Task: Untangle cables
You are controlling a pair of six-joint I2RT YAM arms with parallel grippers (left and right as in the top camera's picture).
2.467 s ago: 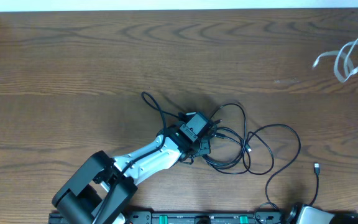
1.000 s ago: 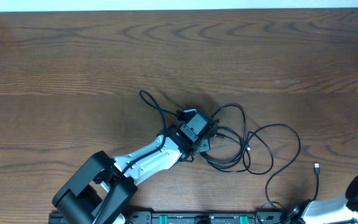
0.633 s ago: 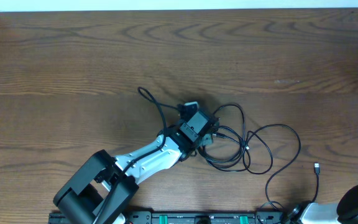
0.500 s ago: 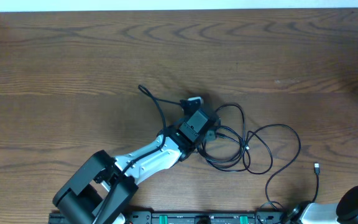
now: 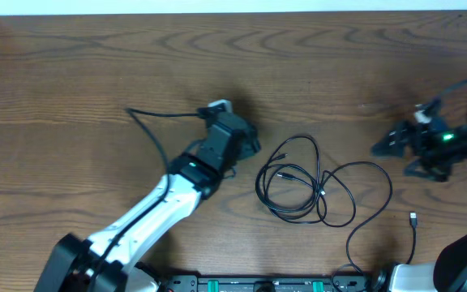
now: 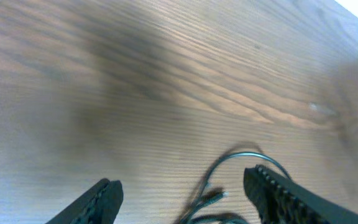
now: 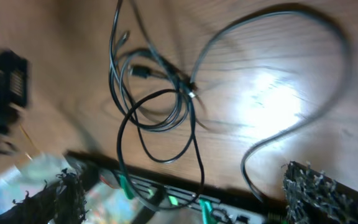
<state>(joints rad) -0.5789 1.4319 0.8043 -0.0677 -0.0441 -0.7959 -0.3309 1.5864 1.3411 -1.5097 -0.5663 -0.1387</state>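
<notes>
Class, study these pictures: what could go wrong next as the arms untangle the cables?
1. The black cables overlap in loops; the open right end effector might pinch several strands together, tightening the tangle.
2. One strand runs to the near edge of the table; a pull could drag it off.

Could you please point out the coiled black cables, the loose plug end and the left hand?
coiled black cables (image 5: 323,195), overhead view, where the loops cross.
loose plug end (image 5: 413,217), overhead view, the plug tip.
left hand (image 6: 182,179), left wrist view, midway between fingertips.
</notes>
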